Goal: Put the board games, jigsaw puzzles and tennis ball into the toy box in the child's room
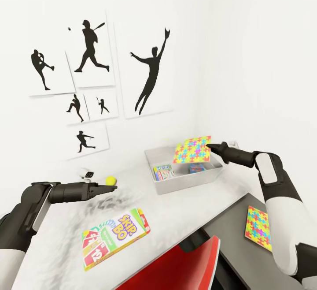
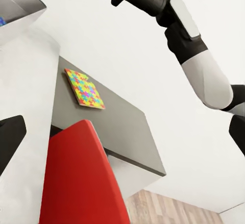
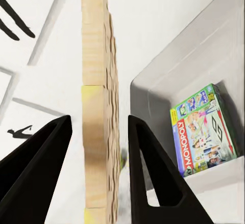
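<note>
My right gripper (image 1: 210, 147) is shut on the edge of a multicoloured jigsaw puzzle (image 1: 192, 150) and holds it tilted above the pale grey toy box (image 1: 165, 186). In the right wrist view the puzzle (image 3: 94, 55) stands edge-on between the two fingers (image 3: 153, 168). Inside the toy box lie a green-edged board game (image 1: 163, 172) and a blue one (image 1: 196, 168). A SKIP-BO box (image 1: 115, 236) lies on the table (image 1: 57, 246) near its front. My left gripper (image 1: 112, 188) is open and empty in front of the yellow tennis ball (image 1: 111, 179). A second jigsaw puzzle (image 1: 258, 227) lies on a lower dark grey surface.
A red chair (image 1: 185, 268) is tucked under the table's front edge beside the dark grey surface (image 1: 229, 237). Baseball silhouette posters (image 1: 92, 52) hang on the white wall behind. A small white object (image 1: 86, 174) sits at the back of the table.
</note>
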Motion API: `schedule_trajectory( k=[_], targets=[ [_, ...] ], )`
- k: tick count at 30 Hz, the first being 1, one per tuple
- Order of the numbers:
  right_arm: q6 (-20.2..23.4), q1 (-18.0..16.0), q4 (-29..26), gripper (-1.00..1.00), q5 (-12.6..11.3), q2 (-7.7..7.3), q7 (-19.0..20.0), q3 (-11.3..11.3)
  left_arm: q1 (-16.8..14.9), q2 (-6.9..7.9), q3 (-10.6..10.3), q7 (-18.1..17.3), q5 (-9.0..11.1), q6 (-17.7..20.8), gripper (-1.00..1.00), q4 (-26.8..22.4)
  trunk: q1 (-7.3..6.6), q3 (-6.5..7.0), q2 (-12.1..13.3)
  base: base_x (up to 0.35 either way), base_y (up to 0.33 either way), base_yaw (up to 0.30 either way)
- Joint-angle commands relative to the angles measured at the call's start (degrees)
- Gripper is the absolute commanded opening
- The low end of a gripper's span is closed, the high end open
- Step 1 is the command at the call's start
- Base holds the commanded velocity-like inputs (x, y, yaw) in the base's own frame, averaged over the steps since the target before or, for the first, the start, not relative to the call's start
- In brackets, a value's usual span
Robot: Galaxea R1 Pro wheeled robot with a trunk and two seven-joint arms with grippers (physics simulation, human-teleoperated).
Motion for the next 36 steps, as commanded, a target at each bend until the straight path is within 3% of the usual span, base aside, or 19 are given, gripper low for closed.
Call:
schedule_trajectory(
  k=[1, 20, 23, 28, 36],
  targets=[
    [0.26, -0.22, 0.22, -1.00, 0.38, 0.04, -0.38, -0.18, -0.04, 0.05, -0.01, -0.20, 0.03, 0.61, 1.00, -0.01, 0.23, -0.26, -0.47, 0.000, 0.000, 0.000],
    [0.52, -0.46, 0.38, -1.00, 0.22, 0.23, -1.55, -0.21, 0.00, 0.23, 0.06, -0.28, 0.03, 0.65, 1.00, -0.01, 0.45, -0.44, -0.88, 0.000, 0.000, 0.000],
    [0.52, -0.49, 0.38, -1.00, 0.20, 0.25, -1.55, -0.22, -0.01, 0.20, 1.09, -0.32, 0.04, 0.85, 1.00, -0.01, 0.45, -0.44, -0.88, 0.000, 0.000, 0.000],
    [0.59, -0.47, 0.38, -1.00, 0.19, 0.16, -1.55, -0.22, -0.04, 0.19, 2.86, -0.38, 0.11, 1.27, 1.00, -0.01, -0.65, 0.46, 1.13, 0.000, 0.000, 0.000],
    [0.62, -0.55, 0.30, -1.00, 0.19, 0.53, -1.55, -0.22, -0.04, 0.19, 3.14, -0.36, 0.11, 1.31, 1.00, -0.01, -2.40, 1.89, 4.34, 0.000, 0.000, 0.000]
  ],
)
